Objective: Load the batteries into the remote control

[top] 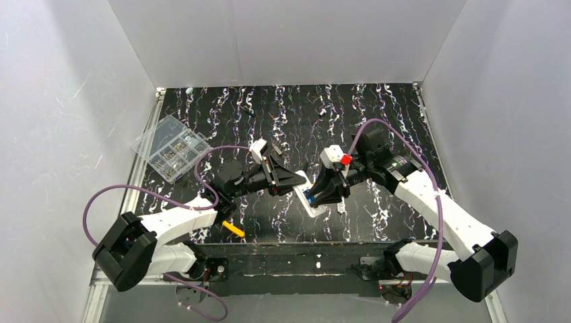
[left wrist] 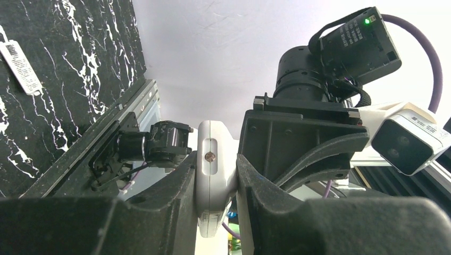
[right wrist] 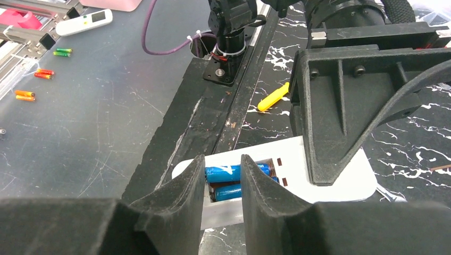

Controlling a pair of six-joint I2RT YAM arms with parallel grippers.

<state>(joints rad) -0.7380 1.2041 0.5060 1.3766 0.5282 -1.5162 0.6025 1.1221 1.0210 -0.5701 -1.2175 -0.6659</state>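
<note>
White, smooth plastic remote control (top: 312, 204) is held back-up above the black marbled table (top: 377, 121), near the middle of its near edge. Two round blue batteries (right wrist: 222, 172) sit side by side in its hollow. The left claw (left wrist: 215, 164) pinches the remote's end. The right claw (right wrist: 223, 164) stands partly spread over the batteries.

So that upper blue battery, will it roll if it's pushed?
Probably: the upper battery is a smooth, round cylinder, so likely slippery and apt to roll. Lying in the remote control's recess beside the lower battery, it should stay put. It looks rigid.
</note>
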